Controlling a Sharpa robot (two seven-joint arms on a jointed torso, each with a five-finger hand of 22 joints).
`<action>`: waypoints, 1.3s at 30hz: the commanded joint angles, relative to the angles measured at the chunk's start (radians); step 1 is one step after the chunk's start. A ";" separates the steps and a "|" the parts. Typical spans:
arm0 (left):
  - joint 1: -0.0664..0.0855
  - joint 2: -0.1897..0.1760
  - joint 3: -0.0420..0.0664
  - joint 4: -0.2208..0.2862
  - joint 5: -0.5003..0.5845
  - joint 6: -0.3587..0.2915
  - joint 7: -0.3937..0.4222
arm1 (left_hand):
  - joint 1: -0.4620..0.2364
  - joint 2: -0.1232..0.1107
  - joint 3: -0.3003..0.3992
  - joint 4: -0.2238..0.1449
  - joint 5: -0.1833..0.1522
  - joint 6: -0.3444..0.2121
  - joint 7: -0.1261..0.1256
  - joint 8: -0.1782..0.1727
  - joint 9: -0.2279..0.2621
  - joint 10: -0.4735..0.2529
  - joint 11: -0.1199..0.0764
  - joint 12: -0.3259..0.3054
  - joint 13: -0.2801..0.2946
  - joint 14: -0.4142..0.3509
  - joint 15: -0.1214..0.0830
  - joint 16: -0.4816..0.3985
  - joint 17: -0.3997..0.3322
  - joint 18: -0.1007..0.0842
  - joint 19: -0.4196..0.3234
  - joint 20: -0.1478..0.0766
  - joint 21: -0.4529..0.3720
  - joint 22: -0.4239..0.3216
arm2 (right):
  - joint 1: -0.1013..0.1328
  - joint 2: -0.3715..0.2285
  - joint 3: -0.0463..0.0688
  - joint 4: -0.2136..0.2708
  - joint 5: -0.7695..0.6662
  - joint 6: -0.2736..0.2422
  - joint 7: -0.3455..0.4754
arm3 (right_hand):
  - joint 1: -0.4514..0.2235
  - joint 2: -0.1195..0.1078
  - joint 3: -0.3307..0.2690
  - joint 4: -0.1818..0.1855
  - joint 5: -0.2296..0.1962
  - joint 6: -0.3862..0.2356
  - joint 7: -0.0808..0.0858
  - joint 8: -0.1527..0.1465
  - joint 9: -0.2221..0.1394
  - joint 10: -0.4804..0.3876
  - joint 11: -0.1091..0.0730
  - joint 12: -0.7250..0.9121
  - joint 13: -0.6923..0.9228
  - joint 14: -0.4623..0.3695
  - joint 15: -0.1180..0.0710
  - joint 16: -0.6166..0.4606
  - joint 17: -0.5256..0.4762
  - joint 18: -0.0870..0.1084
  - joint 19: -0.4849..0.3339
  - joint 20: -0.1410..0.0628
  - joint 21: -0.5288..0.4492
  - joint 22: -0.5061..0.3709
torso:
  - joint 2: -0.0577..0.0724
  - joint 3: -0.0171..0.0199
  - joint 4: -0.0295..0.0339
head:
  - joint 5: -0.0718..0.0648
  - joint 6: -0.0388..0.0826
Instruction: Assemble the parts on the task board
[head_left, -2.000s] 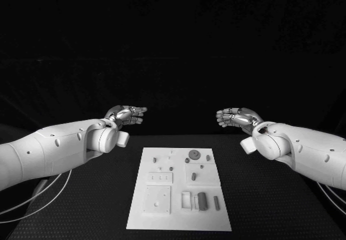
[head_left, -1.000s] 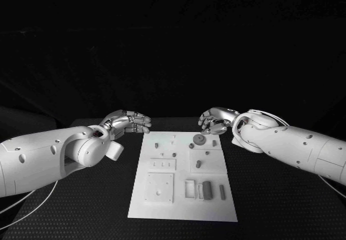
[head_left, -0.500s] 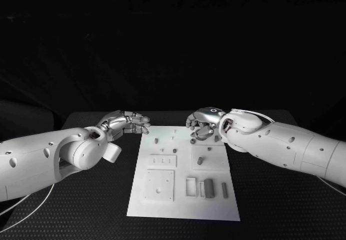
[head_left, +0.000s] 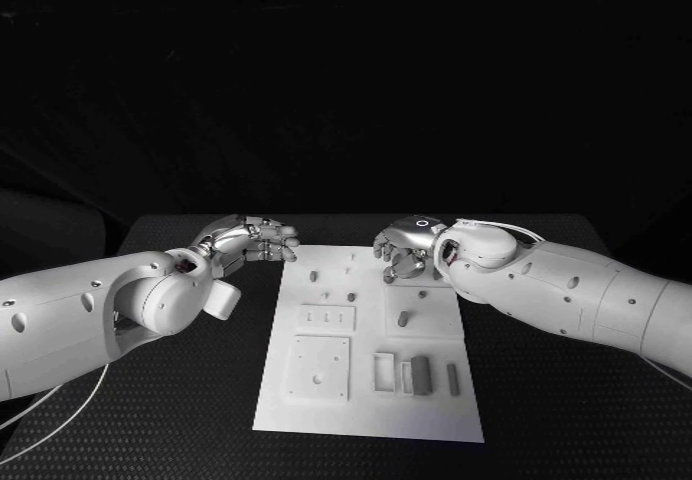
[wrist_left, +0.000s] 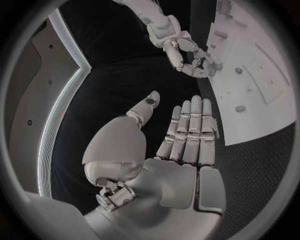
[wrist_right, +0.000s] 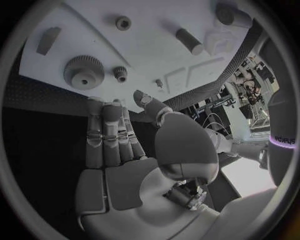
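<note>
The white task board (head_left: 369, 400) lies in the middle of the black surface (head_left: 562, 400). The right robot hand (head_left: 404, 248) hangs over its 1 o'clock corner, above the big gear (wrist_right: 84, 73), fingers apart, holding nothing. The left robot hand (head_left: 254, 241) waits at 11 o'clock, just beside the board, fingers straight, holding nothing.

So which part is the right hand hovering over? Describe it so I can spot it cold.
Start at the white task board, far end, below the right hand. The right wrist view shows a large toothed gear near the board's edge. It is much wider than the small gear beside it.
</note>
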 joint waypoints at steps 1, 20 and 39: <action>0.001 -0.003 0.001 0.003 0.007 0.018 0.012 | -0.010 -0.002 -0.007 0.000 0.002 -0.003 0.006 -0.004 -0.002 -0.004 0.000 -0.007 -0.001 0.003 0.002 -0.005 0.002 -0.017 0.002 -0.008 -0.005 -0.002 | 0.000 0.004 0.000 -0.004 -0.042 0.033 -0.012 | -0.001 -0.014 0.005 0.003 -0.005 0.013 0.000 -0.002 0.002 0.003 0.000 -0.005 0.002 -0.007 0.001 0.006 -0.002 0.061 -0.011 -0.006 0.007 0.026 | 0.010 -0.0017 0.0063 | -0.006 0.000; 0.001 -0.001 0.001 -0.014 0.007 0.023 0.009 | -0.015 0.001 -0.017 0.000 0.002 0.001 0.005 -0.003 -0.002 -0.005 0.001 -0.011 0.000 0.004 0.001 -0.010 0.005 -0.021 0.005 -0.011 -0.009 -0.004 | -0.003 0.006 -0.001 -0.021 -0.053 0.068 -0.010 | -0.010 -0.028 0.004 0.008 -0.005 0.018 -0.003 -0.007 0.004 -0.004 0.002 -0.009 0.004 -0.013 0.003 0.020 -0.008 0.061 -0.018 -0.006 0.023 0.025 | 0.031 0.0044 0.0101 | -0.010 0.006; 0.001 0.011 0.001 -0.036 0.007 0.030 -0.004 | -0.008 0.004 -0.017 -0.001 0.003 0.004 0.003 -0.003 -0.003 -0.004 0.001 -0.012 0.000 0.005 0.001 -0.012 0.007 -0.022 0.006 -0.013 -0.012 -0.006 | -0.005 -0.001 -0.001 -0.018 -0.065 0.081 -0.012 | -0.006 -0.027 0.008 0.007 -0.005 0.028 -0.006 -0.007 0.008 0.001 0.001 -0.004 0.010 -0.022 0.002 0.029 -0.014 0.061 -0.024 -0.007 0.034 0.025 | 0.044 0.0084 0.0100 | -0.013 0.010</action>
